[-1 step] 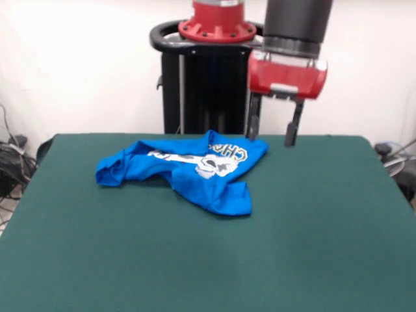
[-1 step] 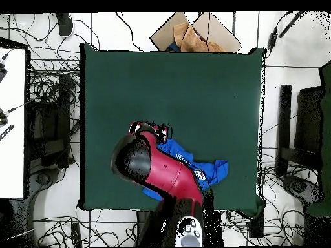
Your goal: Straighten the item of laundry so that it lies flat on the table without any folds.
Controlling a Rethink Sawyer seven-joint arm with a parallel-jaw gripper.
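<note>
A small blue T-shirt (image 1: 195, 170) lies crumpled toward the far side of a green tabletop (image 1: 312, 247), a little left of centre in the front view, its white print bunched and only partly readable. One end trails off to the left in a twisted roll, and a near corner is doubled into a thick fold. By the look of it, the straightening has barely begun: no part of the shirt lies flat, and the whole job of spreading it out remains.

The robot's red and black arm comes down from above at the far right of the shirt. Its pincer (image 1: 272, 138) points straight down with its two dark fingers apart and nothing between them, hanging just beside the shirt's far right corner; neither finger touches the cloth. Seen from overhead, the arm's bulk covers much of the shirt, leaving blue cloth showing on both sides.
</note>
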